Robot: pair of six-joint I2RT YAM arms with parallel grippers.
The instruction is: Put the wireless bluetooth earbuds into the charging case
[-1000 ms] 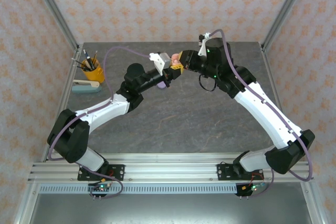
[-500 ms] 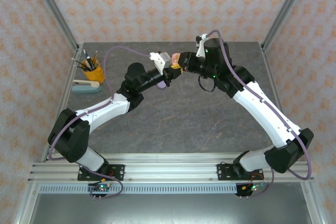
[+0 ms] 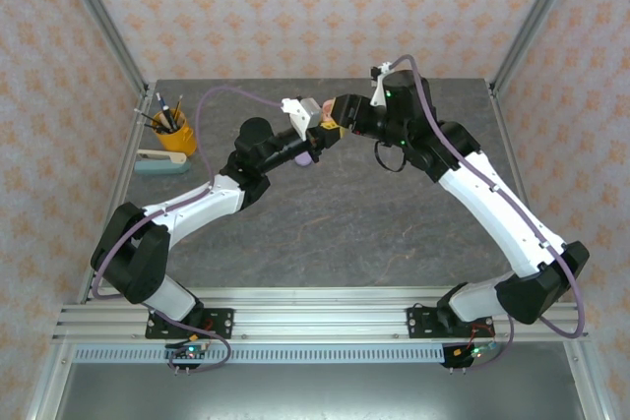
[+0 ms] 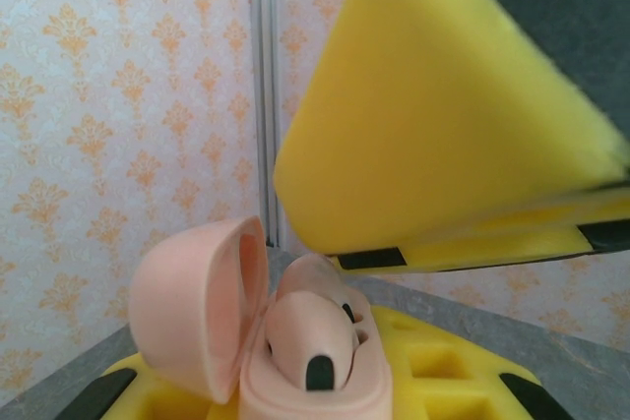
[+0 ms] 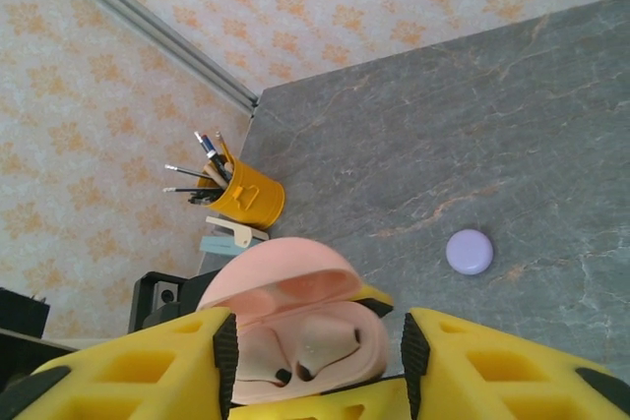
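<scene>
So here's where you're at: your left pincer (image 4: 315, 395) is clamped tight on the pink case (image 5: 285, 302), holding it up off the counter (image 5: 512, 125) above the middle of the far half. The lid's flipped open, leaning off to the left in the left wrist view. One pink bud (image 4: 310, 346) sits in its well with the dark tip showing. From the right wrist view it looks like both wells are filled, but the angle's poor, so I wouldn't swear to it.

Your right pincer (image 5: 317, 341) is right at the case, jaws apart with nothing held. The case shows in the gap, beyond the tips. One of its yellow fingers (image 4: 433, 125) hangs just above the open case, not touching it as far as I can see.

Down on the counter, the purple case (image 5: 470, 251) lies shut and on its own near the middle, below where the arms meet. The yellow cup (image 5: 246, 196) of pens stands by the left edge toward the far-left corner. A stapler (image 5: 228, 236) lies just beside it on the near side.
</scene>
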